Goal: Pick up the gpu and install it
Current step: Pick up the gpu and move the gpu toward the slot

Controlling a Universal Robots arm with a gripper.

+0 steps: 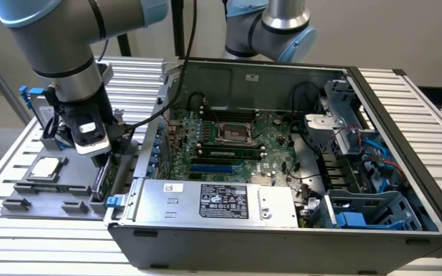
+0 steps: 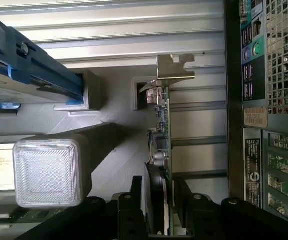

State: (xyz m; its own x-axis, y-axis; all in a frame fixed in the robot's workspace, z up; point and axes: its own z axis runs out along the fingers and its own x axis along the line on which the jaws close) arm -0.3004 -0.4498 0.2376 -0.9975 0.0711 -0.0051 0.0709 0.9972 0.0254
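Observation:
The gpu (image 2: 162,130) stands on edge in a slot of the grey parts holder (image 1: 44,198), at the exterior view's left beside the open computer case. Its green board edge faces the wrist camera, and its silver bracket (image 2: 174,67) is at the end farthest from the fingers. In the exterior view the gpu (image 1: 103,178) shows as a thin upright card under the arm's wrist. My gripper (image 2: 158,185) (image 1: 101,160) has come down over it, with one black finger (image 2: 135,192) on each side of the card. Small gaps remain, so the gripper is open around the card.
The open case (image 1: 282,244) holds the motherboard (image 1: 229,144) and a silver power supply (image 1: 213,202). Its rear panel (image 2: 253,100) is close beside the card. A CPU chip (image 1: 44,168) and a hard drive with blue rails (image 2: 29,70) also sit on the holder. A second arm (image 1: 271,29) stands behind the case.

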